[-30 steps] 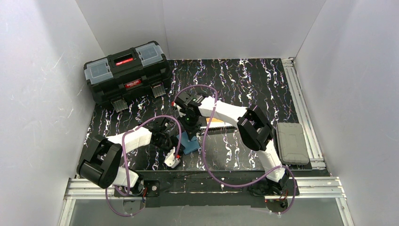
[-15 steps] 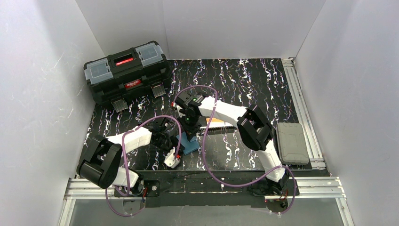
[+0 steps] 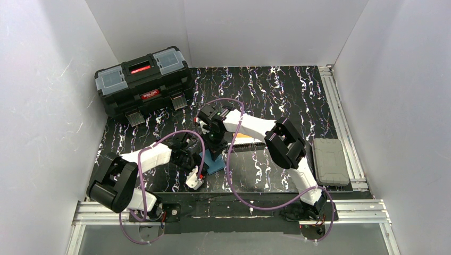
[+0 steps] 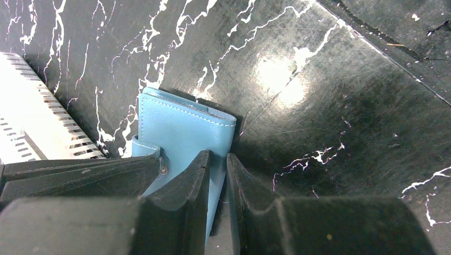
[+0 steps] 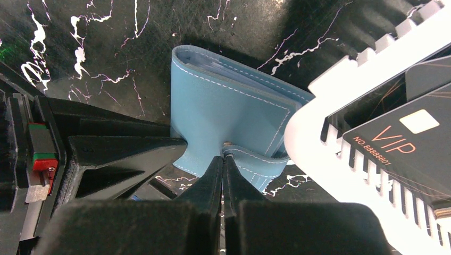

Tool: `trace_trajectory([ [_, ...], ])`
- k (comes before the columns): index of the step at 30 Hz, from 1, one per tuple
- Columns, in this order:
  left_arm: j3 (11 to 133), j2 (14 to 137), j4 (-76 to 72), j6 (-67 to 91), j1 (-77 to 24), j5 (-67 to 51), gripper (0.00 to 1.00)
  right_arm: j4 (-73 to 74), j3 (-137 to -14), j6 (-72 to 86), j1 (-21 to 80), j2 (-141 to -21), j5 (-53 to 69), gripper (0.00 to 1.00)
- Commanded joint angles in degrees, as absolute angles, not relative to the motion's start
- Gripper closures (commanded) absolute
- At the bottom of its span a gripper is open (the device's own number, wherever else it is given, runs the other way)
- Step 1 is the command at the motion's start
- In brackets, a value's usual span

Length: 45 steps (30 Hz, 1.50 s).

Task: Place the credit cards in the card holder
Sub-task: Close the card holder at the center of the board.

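Jaws of the left gripper stand narrow, clamped on one edge of the card holder, which sits folded on the black marbled surface near its front edge, between the two arms. The right gripper reaches in from the other side, its jaws pressed fully together on the end of the holder's snap tab. Just beside the holder, touching its far edge in the right wrist view, is a white mesh basket with a black card marked VIP lying in it. A sliver of an orange card shows under the right arm in the overhead view. A black toolbox stands at the far left, and a grey case lies at the right edge.
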State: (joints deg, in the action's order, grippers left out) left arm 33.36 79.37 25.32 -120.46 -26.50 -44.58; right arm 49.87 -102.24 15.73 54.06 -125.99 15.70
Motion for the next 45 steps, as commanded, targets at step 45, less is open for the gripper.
trace_trajectory([
  [45, 31.73, 78.84, 29.55, -137.14, -27.20, -43.69, 0.86, 44.59, -99.68, 18.21, 51.50, -120.38, 13.90, 0.99],
])
